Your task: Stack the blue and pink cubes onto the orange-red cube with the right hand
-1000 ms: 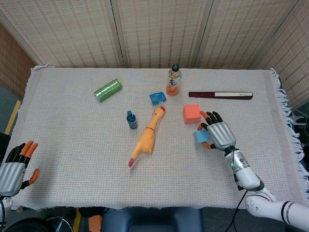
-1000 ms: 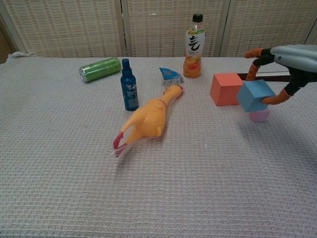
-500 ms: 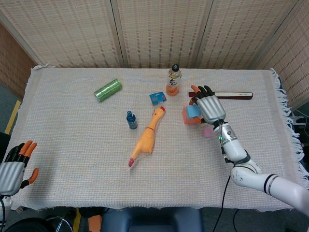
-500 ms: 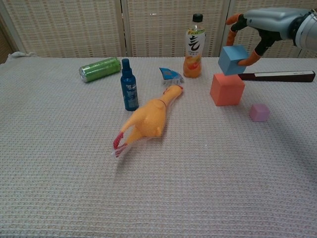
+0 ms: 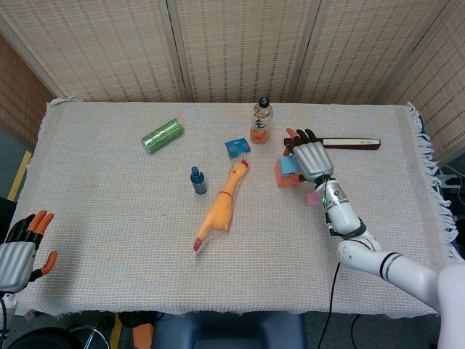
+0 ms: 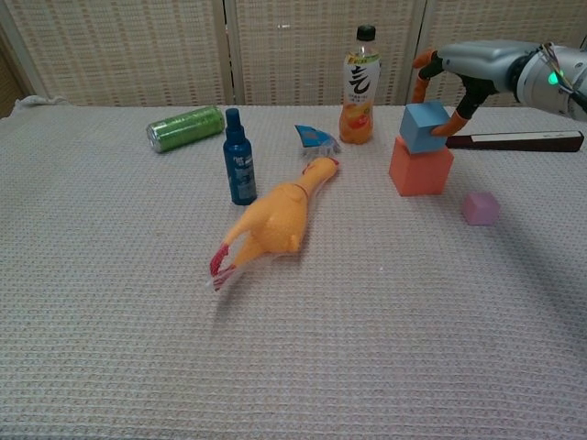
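The orange-red cube point(image 6: 420, 170) point(image 5: 285, 176) stands right of centre on the cloth. On its top rests the blue cube point(image 6: 424, 126) point(image 5: 290, 164), and my right hand point(image 6: 463, 71) point(image 5: 310, 158) still holds it between thumb and fingers from the side. The small pink cube point(image 6: 481, 208) point(image 5: 313, 198) lies on the cloth to the right of the orange-red one, apart from it. My left hand point(image 5: 19, 251) hangs open at the table's near left corner, holding nothing; only the head view shows it.
A rubber chicken point(image 6: 271, 221), a small blue bottle point(image 6: 239, 158), a green can point(image 6: 185, 127), a blue wrapper point(image 6: 316, 138) and an orange drink bottle point(image 6: 360, 87) lie left of the cubes. A dark flat bar point(image 6: 518, 141) lies behind the right hand.
My right hand carried the blue cube up from beside the pink cube, over the orange-red cube, and lowered it onto its top. The left hand stayed put.
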Controlling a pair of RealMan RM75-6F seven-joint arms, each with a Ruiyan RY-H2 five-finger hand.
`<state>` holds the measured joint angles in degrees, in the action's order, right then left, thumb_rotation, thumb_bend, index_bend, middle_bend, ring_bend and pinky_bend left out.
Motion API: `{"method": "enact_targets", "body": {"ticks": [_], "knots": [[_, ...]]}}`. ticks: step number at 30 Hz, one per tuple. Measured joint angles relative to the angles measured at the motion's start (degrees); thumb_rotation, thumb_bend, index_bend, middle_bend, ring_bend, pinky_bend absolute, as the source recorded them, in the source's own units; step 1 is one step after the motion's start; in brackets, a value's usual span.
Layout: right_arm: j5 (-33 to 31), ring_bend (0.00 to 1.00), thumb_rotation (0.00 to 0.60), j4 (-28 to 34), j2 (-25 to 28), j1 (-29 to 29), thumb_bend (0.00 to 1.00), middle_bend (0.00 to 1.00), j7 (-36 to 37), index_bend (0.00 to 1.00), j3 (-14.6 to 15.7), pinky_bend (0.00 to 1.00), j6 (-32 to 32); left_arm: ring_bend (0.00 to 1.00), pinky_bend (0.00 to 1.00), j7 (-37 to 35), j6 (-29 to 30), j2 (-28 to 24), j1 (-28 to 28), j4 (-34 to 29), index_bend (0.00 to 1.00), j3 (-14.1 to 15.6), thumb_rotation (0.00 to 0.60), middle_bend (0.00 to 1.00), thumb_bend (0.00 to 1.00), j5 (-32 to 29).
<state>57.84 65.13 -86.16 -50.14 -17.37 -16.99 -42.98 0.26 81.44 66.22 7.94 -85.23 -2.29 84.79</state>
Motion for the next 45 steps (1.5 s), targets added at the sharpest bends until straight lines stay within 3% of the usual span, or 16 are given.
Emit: {"method": "enact_targets", "body": {"ticks": [16, 32, 45], "knots": [[0.5, 0.00, 0.600, -5.2, -2.4, -0.8, 0.23, 0.00, 3.0, 0.46, 1.1, 0.00, -0.1, 0.00, 0.08, 0.2, -1.0, 0.3, 0.3, 0.4, 0.00, 0.0, 0.600, 0.00, 0.43, -0.7], [0.4, 0.00, 0.600, -6.1, -2.9, -0.4, 0.23, 0.00, 3.3, 0.45, 1.9, 0.00, -0.8, 0.00, 0.08, -0.1, -1.4, 0.3, 0.5, 0.5, 0.00, 0.1, 0.600, 0.00, 0.43, -0.7], [-1.9, 0.00, 0.600, -5.2, -3.1, -0.1, 0.23, 0.00, -0.6, 0.24, 2.3, 0.00, -1.7, 0.00, 0.08, -0.4, -1.5, 0.2, 0.5, 0.5, 0.00, 0.2, 0.600, 0.00, 0.43, -0.7]]}}
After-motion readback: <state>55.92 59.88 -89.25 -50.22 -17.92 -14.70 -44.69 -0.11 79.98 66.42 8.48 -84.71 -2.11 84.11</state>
